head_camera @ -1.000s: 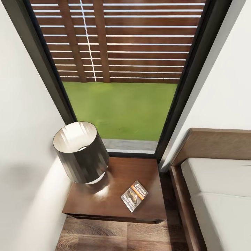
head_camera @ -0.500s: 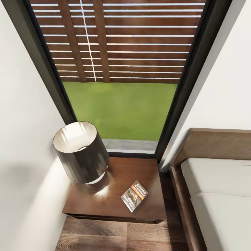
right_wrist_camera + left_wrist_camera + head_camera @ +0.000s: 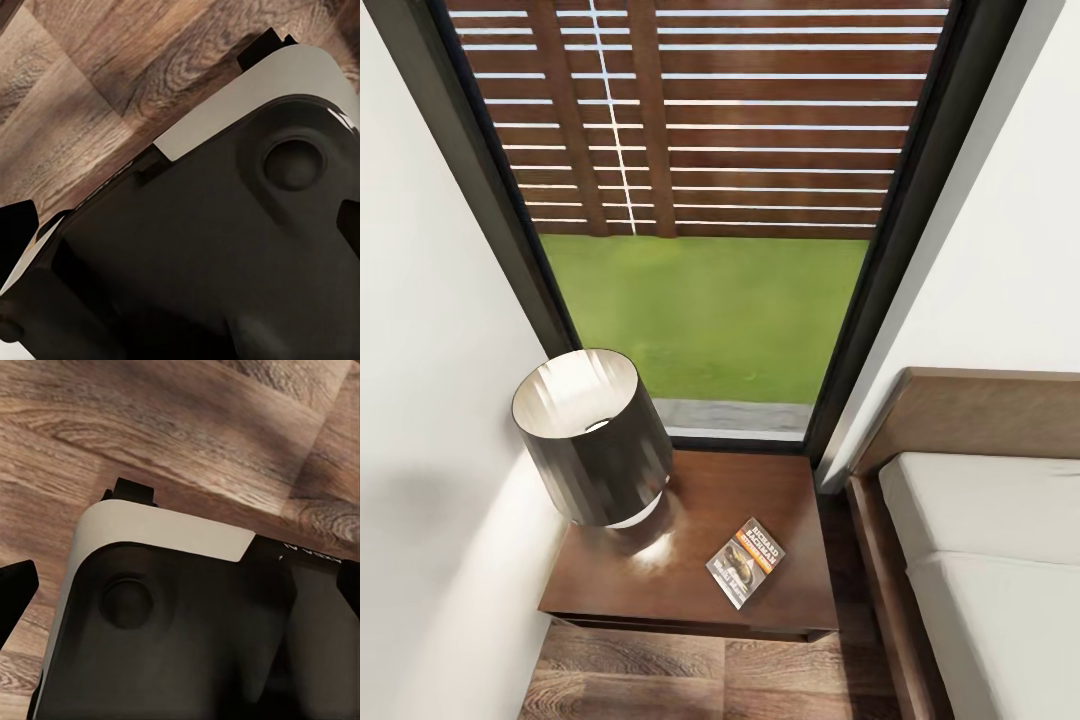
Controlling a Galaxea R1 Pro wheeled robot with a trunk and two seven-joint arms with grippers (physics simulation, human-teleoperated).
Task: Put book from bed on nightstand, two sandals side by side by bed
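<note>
Since book (image 3: 746, 562) lies flat on nightstand (image 3: 690, 590), lamp (image 3: 592, 437) at 10 o'clock: book step done; sandals left. End effector state, both arms: cannot tell.

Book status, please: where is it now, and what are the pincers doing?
Book flat on nightstand, beside lamp. Pincers' state unclear. Sandals unplaced.

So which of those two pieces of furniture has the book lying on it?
The nightstand, the small glossy reddish-brown cabinet under the window, beside the lamp. The book lies flat near its right front corner. The bed to the right shows only bare pale mattress.
</note>
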